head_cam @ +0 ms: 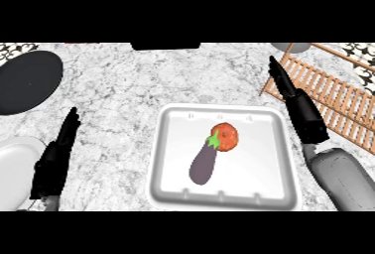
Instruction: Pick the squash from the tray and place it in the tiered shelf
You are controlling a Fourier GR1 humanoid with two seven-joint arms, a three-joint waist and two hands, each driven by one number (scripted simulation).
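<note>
while 1 tray (172, 188) holds 1 eggplant (202, 166), 1 squash (225, 136).

A white tray (164, 163) sits in the middle of the grey stone counter (124, 84), with a hand on each side.

In the tray lie a long purple eggplant (203, 165) and a round orange-red squash (225, 136), touching at the eggplant's green top. The left hand (57, 154) is by the tray's left side, fingers straight and pointing up the counter, not touching anything. The right hand (296, 101) is by the tray's right side, fingers straight too, near the wooden tiered shelf (337, 99) at the far right. A dark round plate (26, 79) is at the top left, and a white plate (15, 168) is at the left edge.
</note>
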